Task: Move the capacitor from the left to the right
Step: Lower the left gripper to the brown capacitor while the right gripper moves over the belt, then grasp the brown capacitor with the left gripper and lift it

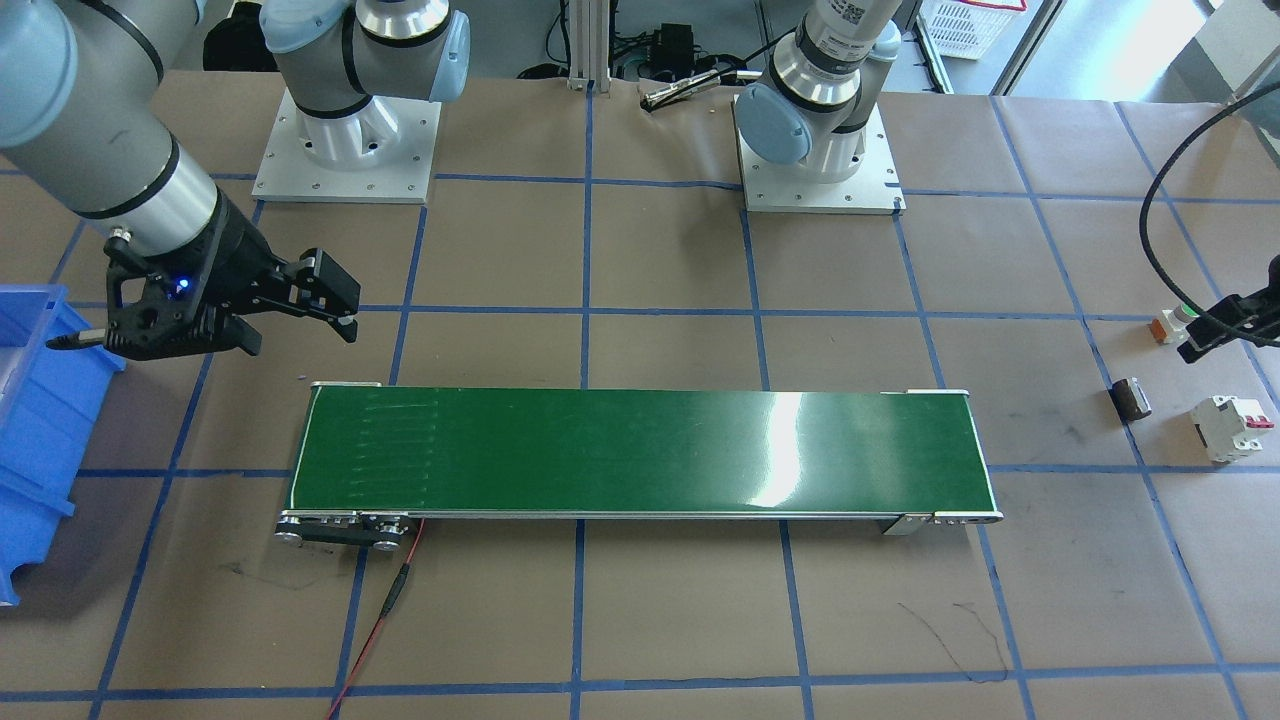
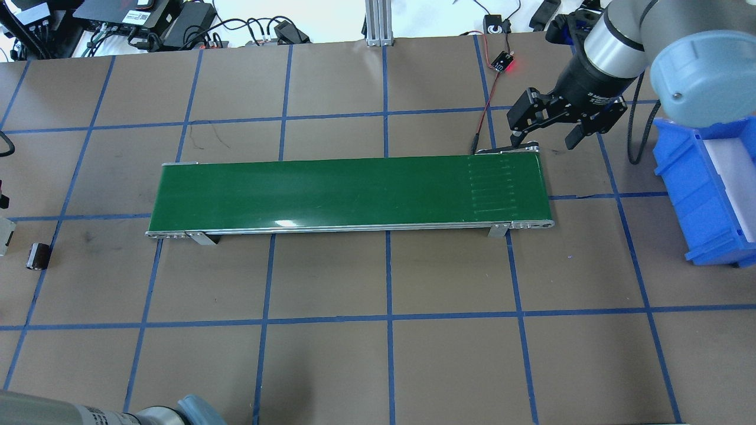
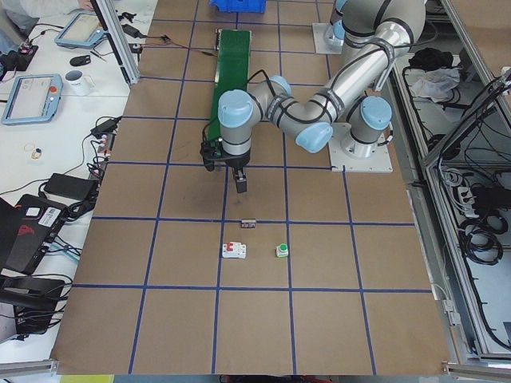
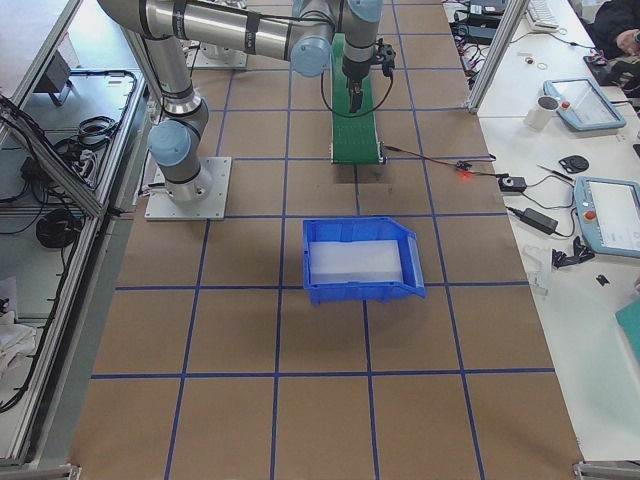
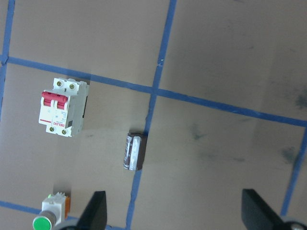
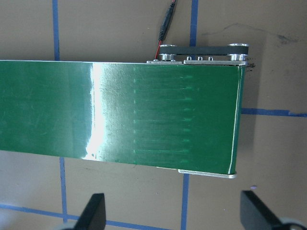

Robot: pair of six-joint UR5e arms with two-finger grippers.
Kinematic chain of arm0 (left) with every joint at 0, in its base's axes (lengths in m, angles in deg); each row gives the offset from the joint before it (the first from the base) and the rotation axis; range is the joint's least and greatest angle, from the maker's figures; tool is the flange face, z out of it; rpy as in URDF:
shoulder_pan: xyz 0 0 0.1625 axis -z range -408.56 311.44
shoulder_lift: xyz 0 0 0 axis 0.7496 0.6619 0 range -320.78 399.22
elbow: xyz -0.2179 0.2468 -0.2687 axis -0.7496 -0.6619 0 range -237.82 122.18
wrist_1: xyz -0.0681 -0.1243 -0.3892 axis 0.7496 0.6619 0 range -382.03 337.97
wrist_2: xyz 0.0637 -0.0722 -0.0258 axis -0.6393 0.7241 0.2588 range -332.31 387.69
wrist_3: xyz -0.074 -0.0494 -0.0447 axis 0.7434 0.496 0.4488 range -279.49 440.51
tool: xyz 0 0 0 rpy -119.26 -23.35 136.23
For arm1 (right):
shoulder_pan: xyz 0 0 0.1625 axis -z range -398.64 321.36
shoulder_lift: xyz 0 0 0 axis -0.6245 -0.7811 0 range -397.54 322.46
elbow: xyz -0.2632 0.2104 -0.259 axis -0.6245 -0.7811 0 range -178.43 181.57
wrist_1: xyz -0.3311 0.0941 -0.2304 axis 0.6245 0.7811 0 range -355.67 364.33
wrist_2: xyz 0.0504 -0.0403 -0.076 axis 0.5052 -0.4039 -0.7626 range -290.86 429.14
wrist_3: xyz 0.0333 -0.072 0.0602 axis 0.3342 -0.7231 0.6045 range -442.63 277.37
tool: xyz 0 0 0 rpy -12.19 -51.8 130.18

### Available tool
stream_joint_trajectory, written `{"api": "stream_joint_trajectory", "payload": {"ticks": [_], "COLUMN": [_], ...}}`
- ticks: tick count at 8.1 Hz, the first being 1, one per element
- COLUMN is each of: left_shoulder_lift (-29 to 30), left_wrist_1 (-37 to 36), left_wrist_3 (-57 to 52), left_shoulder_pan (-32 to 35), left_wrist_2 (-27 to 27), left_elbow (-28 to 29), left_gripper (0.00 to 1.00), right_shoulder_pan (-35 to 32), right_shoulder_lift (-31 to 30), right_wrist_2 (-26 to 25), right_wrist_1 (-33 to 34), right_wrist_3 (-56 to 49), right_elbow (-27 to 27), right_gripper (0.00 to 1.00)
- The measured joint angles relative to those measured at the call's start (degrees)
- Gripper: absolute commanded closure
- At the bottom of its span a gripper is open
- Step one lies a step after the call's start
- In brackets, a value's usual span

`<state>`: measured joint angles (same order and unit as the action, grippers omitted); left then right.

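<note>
- Front-facing: the capacitor (image 1: 1131, 398) lay on the counter (image 1: 660, 620) beyond the green conveyor (image 1: 640, 452)'s end, beside the white breaker (image 1: 1231, 427); the right claw (image 1: 300, 305) hung released off the conveyor's other end.
- Left wrist: the left claw (image 5: 175, 215) was spread wide above the capacitor (image 5: 134, 151).
- Right wrist: the conveyor's (image 6: 120, 115) end lay below.

One capacitor (image 5: 134, 152) mid-frame in left wrist view, one breaker (image 5: 63, 107) upper left, one push button (image 5: 49, 216) lower left, one green conveyor (image 1: 640, 452) centre of front view, one blue bin (image 4: 361, 259) centre of right view, two arms, two grippers (image 1: 1215, 325) (image 1: 300, 305)
</note>
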<state>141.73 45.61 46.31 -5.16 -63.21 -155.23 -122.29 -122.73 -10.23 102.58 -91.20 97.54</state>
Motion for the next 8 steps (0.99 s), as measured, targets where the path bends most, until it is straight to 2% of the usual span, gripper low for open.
{"api": "stream_joint_trajectory", "payload": {"ticks": [2, 4, 8], "left_shoulder_lift": [3.4, 7.2, 11.9], "left_wrist_1": [-4.3, -5.1, -7.2], "left_wrist_3": [-4.5, -6.8, -11.9], "left_shoulder_pan": [-2.3, -3.9, -6.0], "left_wrist_2": [0.0, 0.1, -0.1], "left_elbow": [-2.6, -3.1, -3.2], "left_gripper": [0.00, 0.00, 0.01], "right_shoulder_pan": [-1.0, -2.9, -3.6], "right_shoulder_lift": [2.7, 4.5, 7.6], "right_wrist_2": [0.9, 1.7, 1.5], "right_wrist_1": [2.2, 4.6, 7.0], "right_wrist_3": [4.8, 6.1, 2.7], "right_elbow": [0.0, 0.0, 0.0], "right_gripper": [0.00, 0.00, 0.00]}}
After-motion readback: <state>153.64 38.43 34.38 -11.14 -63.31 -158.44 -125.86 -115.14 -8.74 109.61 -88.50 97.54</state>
